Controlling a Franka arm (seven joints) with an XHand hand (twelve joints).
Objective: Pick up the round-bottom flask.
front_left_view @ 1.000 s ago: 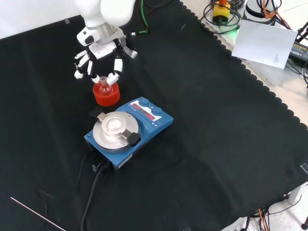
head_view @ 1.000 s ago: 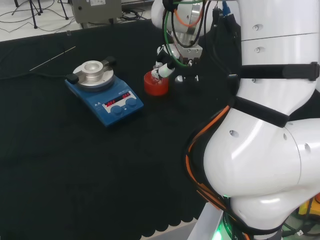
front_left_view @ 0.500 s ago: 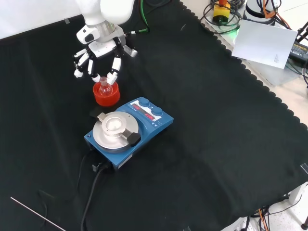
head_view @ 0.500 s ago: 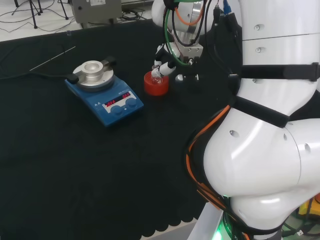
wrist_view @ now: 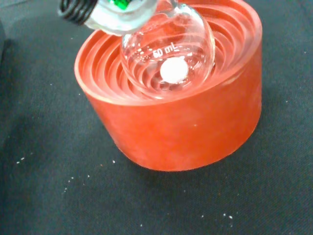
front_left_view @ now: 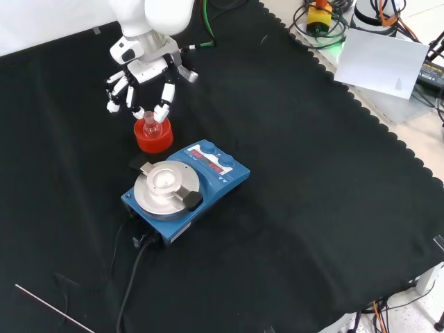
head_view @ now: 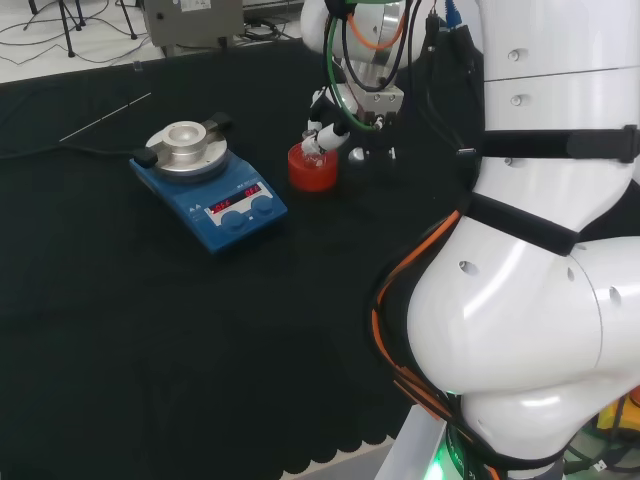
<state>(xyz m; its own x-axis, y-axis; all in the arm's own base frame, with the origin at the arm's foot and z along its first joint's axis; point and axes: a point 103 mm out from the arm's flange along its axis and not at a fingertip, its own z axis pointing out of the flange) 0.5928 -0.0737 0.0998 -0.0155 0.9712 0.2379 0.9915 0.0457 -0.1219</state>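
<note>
A small clear round-bottom flask [front_left_view: 150,125] sits bulb-down in a red ribbed stand [front_left_view: 154,140] on the black cloth. In the wrist view the flask [wrist_view: 168,54] rests in the ribbed hollow of the stand [wrist_view: 186,127], with its neck running up under a blurred white part of the hand [wrist_view: 117,17]. The hand [front_left_view: 146,69] hangs just above the stand, fingers pointing down and spread on both sides of the neck. In the head view a finger of the hand [head_view: 330,133] lies right beside the flask [head_view: 312,147] over the stand [head_view: 313,172]. I see no finger curled round the neck.
A blue hotplate stirrer [front_left_view: 184,187] with a round metal top stands close beside the stand, its cable [front_left_view: 128,277] trailing toward the front view's bottom. A thin rod [head_view: 105,117] lies far off on the cloth. The arm's white links [head_view: 530,250] rise at the head view's right.
The hand has shifted only slightly over the stand, its fingers drawn a little nearer the neck. The flask stays seated in the stand.
</note>
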